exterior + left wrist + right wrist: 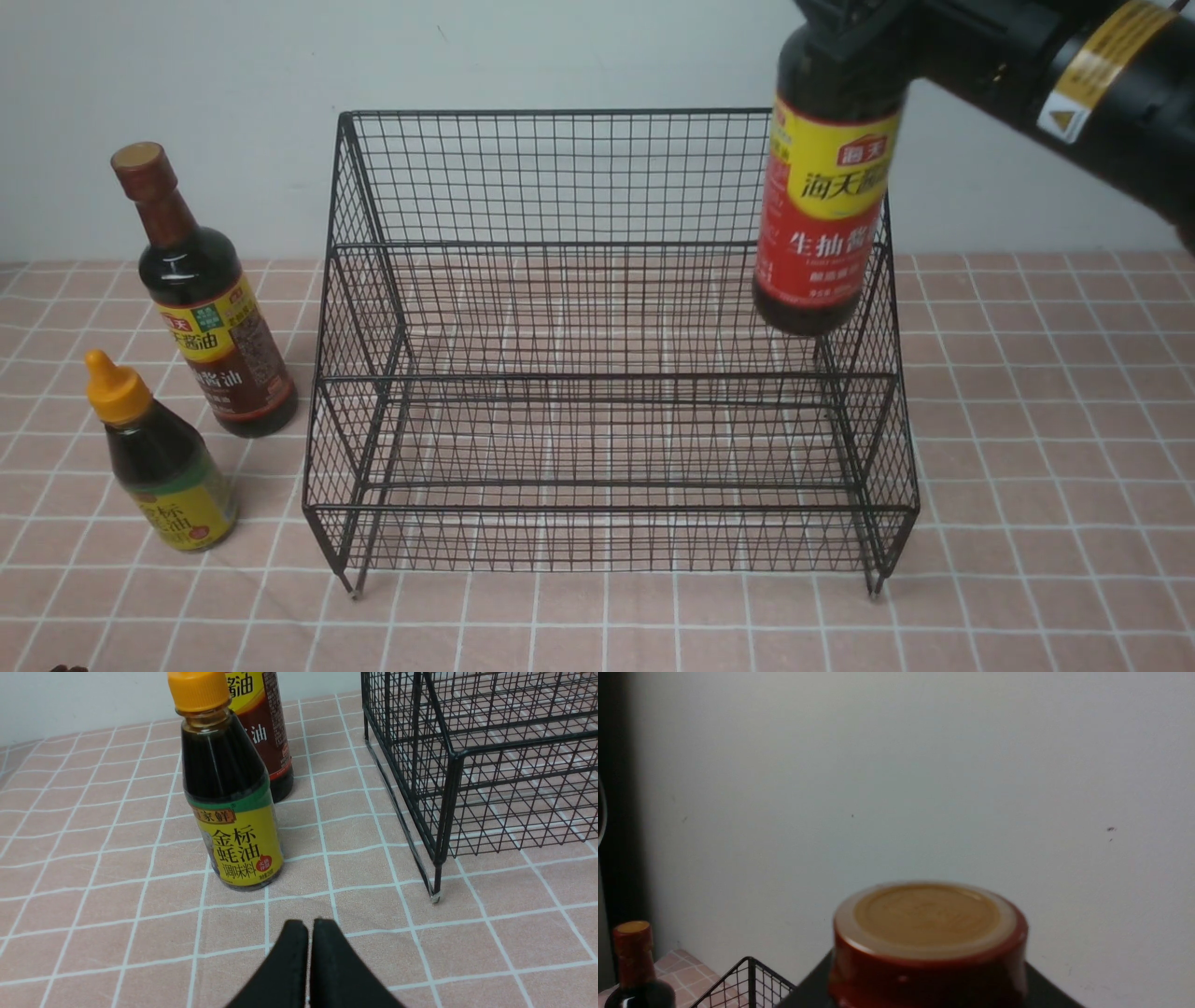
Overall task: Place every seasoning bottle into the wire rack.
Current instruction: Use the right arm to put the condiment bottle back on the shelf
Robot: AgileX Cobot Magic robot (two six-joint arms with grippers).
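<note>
A tall seasoning bottle with a red-yellow label [822, 233] hangs upright over the right end of the black wire rack [560, 114]. My right gripper [845, 28] is shut on its neck at the top of the front view. The right wrist view shows its tan cap [927, 914] between my dark fingers [808, 991]. The brown-yellow labelled bottle [219, 345] and the short orange-capped bottle [168, 467] stand on the cloth left of the rack. My left gripper [309, 926] is shut and empty, low over the cloth just before the short bottle [233, 812].
A pink checked cloth [1046, 467] covers the table, and a pale wall [560, 56] rises close behind the rack. The rack's near left foot [435, 898] stands a little right of my left gripper. The brown-necked bottle [633, 961] shows at the right wrist view's edge.
</note>
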